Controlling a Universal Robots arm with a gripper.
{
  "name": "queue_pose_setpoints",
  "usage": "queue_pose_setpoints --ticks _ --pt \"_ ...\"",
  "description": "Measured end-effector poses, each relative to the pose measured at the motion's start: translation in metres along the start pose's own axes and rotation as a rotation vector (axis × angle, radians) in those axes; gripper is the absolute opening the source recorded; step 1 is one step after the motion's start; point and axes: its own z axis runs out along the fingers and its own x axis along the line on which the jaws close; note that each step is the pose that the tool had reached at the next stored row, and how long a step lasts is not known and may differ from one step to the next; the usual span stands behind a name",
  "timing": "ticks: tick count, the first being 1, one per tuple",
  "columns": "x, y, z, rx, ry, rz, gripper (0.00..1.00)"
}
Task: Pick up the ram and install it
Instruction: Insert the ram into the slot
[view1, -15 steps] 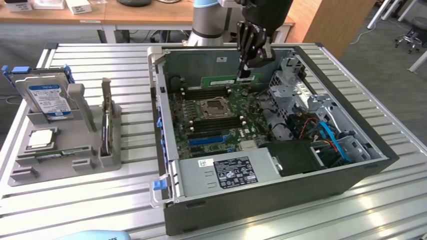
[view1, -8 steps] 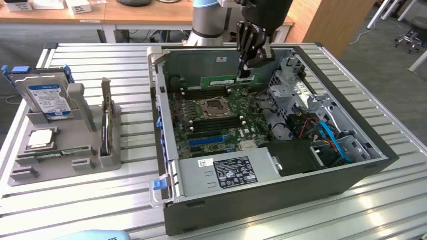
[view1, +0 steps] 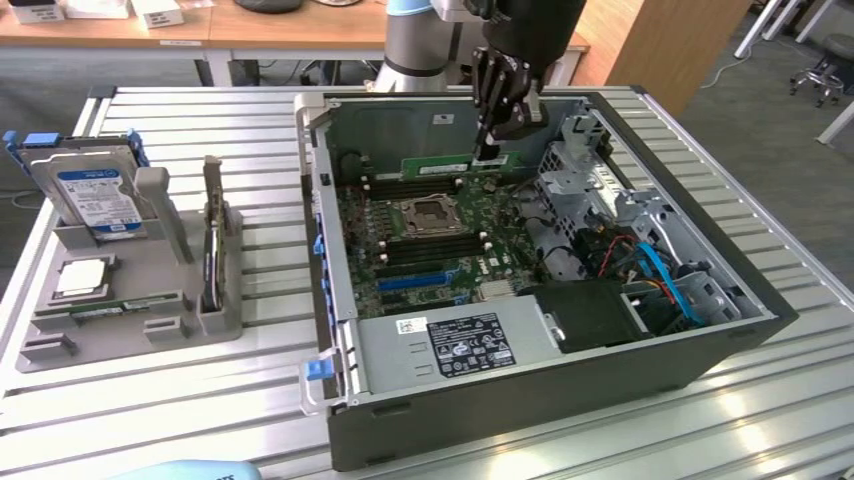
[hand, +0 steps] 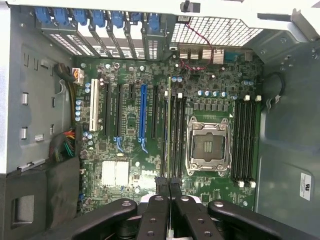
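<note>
Claw (view1: 491, 148) narrow, pinched on ram (view1: 434, 166) by top edge, at 12 o'clock of processor socket (view1: 430, 212); judged light, stiff, thin, fragile; best held by edge, not chips

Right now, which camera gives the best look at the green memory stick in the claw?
The exterior view: there the ram shows its long green side, held at one end by the claw. In the wrist view the ram is edge-on, a thin line running out from the shut claw.

Case wall (view1: 394, 125) and drive cage (view1: 594, 172) stand near the end effector (view1: 495, 150).
</note>
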Motion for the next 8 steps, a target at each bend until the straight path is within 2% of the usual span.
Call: queue_pose_setpoints --ticks 8 --pt "0.0001 -0.0003 0.0061 -0.0044 -0.0002 0.005 0.12"
